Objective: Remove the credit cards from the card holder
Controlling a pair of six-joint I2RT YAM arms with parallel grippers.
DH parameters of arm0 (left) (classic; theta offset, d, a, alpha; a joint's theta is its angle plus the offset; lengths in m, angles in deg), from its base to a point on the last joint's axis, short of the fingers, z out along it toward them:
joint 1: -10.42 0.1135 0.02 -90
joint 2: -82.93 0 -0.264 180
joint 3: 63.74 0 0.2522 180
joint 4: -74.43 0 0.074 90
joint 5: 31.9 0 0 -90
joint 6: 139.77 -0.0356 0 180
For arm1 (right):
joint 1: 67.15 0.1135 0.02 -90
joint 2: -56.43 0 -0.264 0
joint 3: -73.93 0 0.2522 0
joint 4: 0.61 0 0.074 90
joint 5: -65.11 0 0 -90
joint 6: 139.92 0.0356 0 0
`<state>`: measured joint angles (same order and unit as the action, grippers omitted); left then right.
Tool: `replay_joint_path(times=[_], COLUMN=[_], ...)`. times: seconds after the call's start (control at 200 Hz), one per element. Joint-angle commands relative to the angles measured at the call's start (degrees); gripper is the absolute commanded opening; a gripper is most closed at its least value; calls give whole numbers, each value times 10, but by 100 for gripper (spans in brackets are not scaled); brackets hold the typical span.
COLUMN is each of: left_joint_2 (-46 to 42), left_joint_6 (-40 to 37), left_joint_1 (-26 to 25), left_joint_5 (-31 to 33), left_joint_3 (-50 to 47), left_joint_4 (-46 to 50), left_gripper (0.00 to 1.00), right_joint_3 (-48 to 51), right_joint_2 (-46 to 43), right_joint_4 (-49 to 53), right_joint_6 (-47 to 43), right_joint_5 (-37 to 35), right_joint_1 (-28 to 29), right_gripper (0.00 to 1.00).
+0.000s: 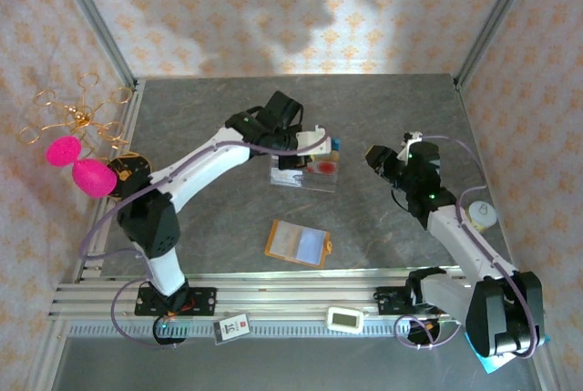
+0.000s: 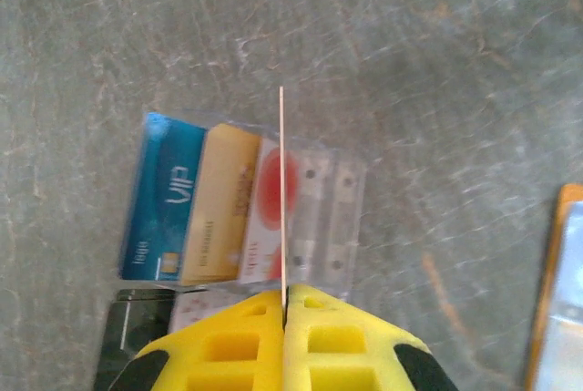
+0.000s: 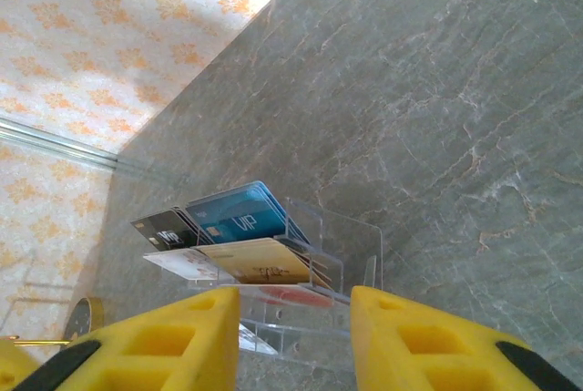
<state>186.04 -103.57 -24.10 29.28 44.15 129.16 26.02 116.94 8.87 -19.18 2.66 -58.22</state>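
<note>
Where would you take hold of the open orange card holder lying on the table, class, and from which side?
Probably the small snap tab jutting from the right-hand edge of the card holder in the top view, approached low from that side. It lies open and flat, pale inside up, so it offers nothing raised to pinch from above.

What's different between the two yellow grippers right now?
The left gripper is shut on a thin card held edge-on; the right gripper is open and holds nothing. The left gripper hangs over the clear tray; the right gripper sits off to its side. Both are yellow and point toward that tray.
</note>
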Motion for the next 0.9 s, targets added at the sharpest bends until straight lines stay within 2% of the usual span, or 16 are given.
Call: replay_joint_path(times=[0.0, 0.135, 0.26, 0.476, 0.646, 0.816, 0.896], left_joint_2=[29, 81, 97, 66, 37, 20, 17], left_joint_6=[-82, -111, -102, -78, -71, -68, -74], left_joint_1=[15, 15, 12, -3, -2, 16, 17], left_joint_5=[-28, -37, -26, -11, -11, -91, -107], left_joint_3=[50, 103, 101, 34, 27, 28, 36], left_joint_4=[79, 99, 65, -45, -52, -28, -6], left_gripper=[0, 0, 0, 0, 0, 0, 0], right_joint_3=[-25, -32, -28, -30, -29, -22, -20], right_joint_2=[21, 42, 50, 55, 64, 65, 64], right_joint_4=[10, 22, 20, 19, 11, -6, -10], right_joint_6=[-21, -32, -31, -33, -29, -23, -23], right_joint_5=[6, -7, -10, -20, -12, 7, 16], right_joint_1=[-3, -6, -12, -17, -18, -18, -18], right_gripper=[36, 36, 36, 36, 36, 37, 37])
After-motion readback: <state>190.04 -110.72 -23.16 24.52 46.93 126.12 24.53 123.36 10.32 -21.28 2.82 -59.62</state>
